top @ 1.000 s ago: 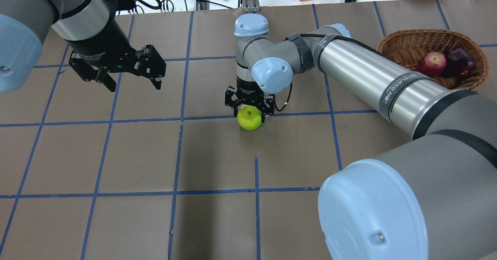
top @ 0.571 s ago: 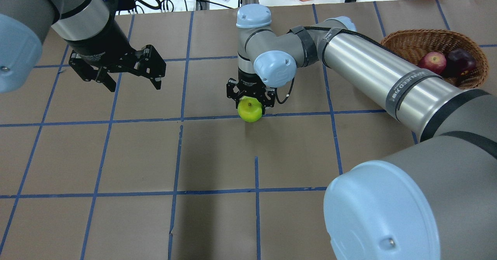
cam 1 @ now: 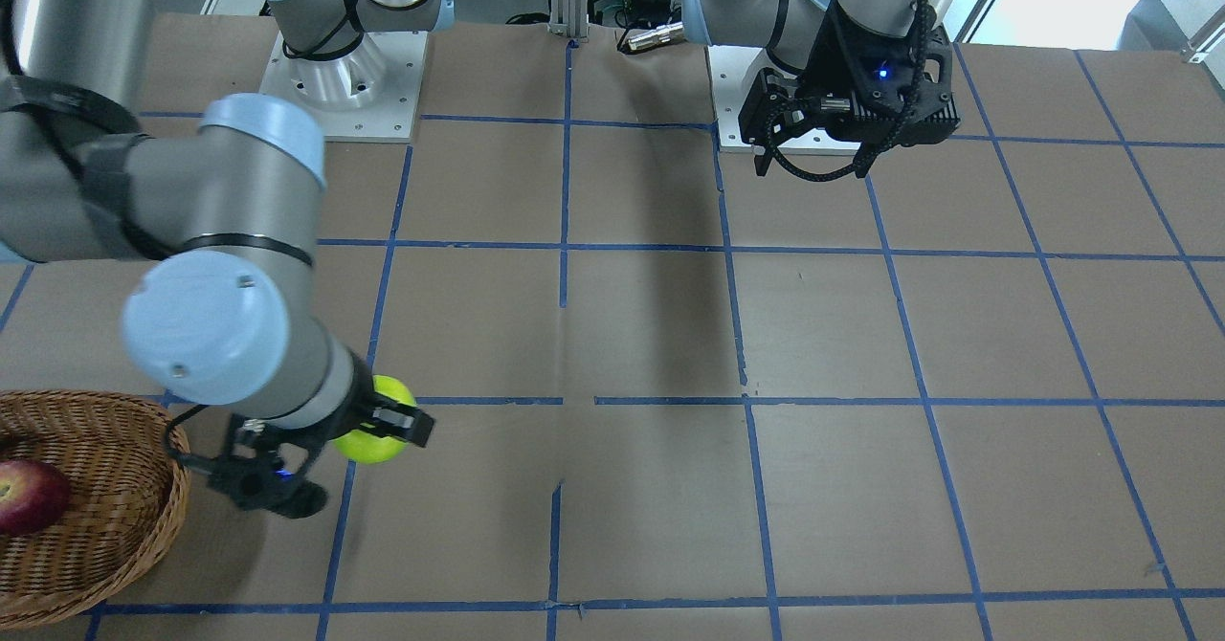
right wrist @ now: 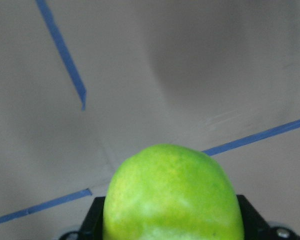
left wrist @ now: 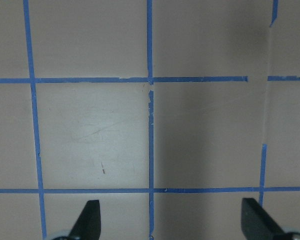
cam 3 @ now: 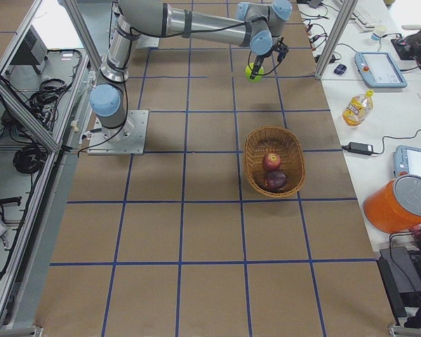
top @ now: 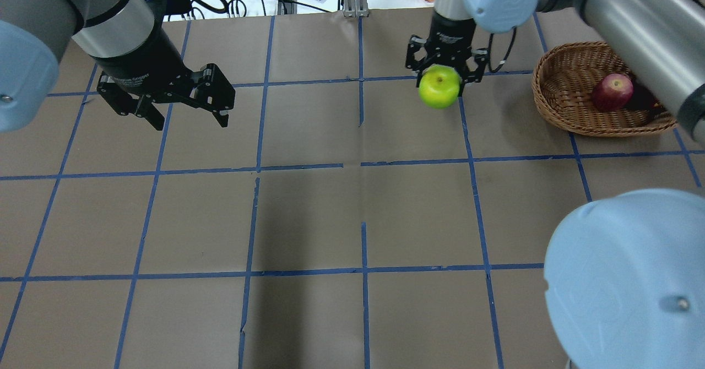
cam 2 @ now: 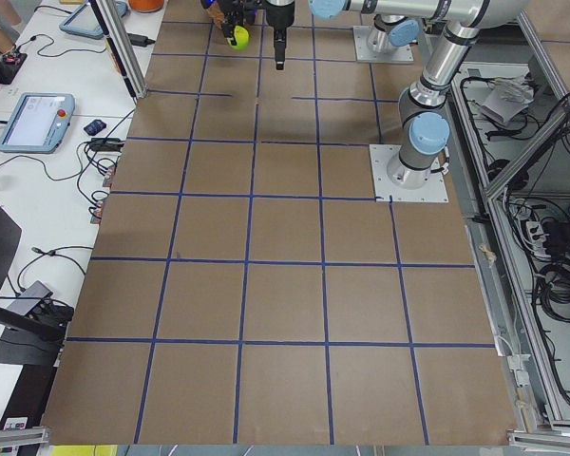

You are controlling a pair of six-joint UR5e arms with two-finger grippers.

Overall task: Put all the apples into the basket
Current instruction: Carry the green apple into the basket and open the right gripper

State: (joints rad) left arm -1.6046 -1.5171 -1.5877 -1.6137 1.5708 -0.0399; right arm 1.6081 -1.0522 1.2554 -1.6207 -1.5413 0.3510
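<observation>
Overhead: my right claw (top: 440, 81) is pinching the green apple (top: 439, 88), one finger on each side. The apple hangs clear of the counter (top: 308, 220), out to the left of the basket (top: 553, 102) and not over it. A red apple (top: 612, 92) lies inside the basket, and my right arm crosses over the basket's far side. My left claw (top: 190, 120) hovers above the counter's left part, fingers spread with nothing between them.

Front-facing: the green apple shows between my right claw's fingers, close to the basket's rim but outside it. The red apple peeks in at the picture's edge, inside the basket. My left claw hangs spread near its base plate.

Left side: the green apple is a small bright spot at the far end, up in my far claw.

Right side: the basket sits on the counter with the red apple and a maroon apple (cam 3: 276, 181) touching each other inside it. The green apple is apart from the basket, further along the counter.

Left wrist: two fingertips sit wide apart, with only blue tape (left wrist: 150, 125) and bare counter between them.

Right wrist: the green apple fills the gap between my fingers, and the counter lies below it.
</observation>
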